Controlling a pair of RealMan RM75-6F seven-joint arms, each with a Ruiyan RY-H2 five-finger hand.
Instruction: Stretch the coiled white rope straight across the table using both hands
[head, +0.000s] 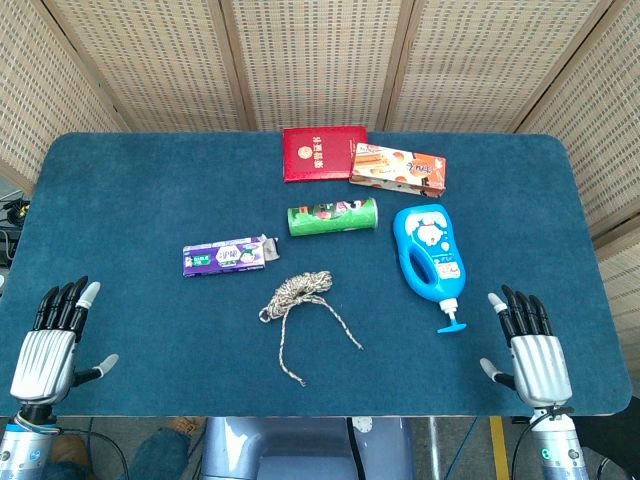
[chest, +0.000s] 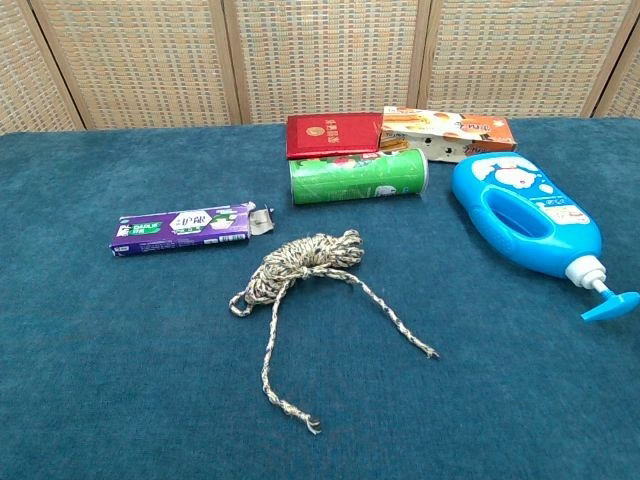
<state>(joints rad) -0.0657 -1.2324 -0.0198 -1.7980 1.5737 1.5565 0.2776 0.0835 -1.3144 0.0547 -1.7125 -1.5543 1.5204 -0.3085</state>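
The left hand (head: 52, 335) sits at the near left corner of the blue table (head: 150, 180), far to the left of the rope. Its fingers are spread apart and point away from the robot. It holds nothing. Only the head view shows it.

Next comes a purple box (head: 225, 256), lying flat. It is just up and to the left of the rope, close to it but not touching.

The rope (head: 300, 300) lies near the middle of the table, toward the near edge. It is white with dark flecks. Most of it is bunched in a small coil, and two loose ends trail from the coil toward the robot. One end runs down toward the near edge and the other goes off to the right. No hand touches it.

A green can (head: 333, 217) lies on its side just behind the rope. Behind the can are a red book (head: 318, 154) and an orange snack box (head: 398, 168), side by side, with the snack box on the right.

A blue pump bottle (head: 428, 254) lies on its side to the right of the rope, with its pump pointing toward the near edge.

The right hand (head: 527, 345) sits at the near right corner, far to the right of the rope and just past the bottle's pump. Its fingers are apart too, and it holds nothing.
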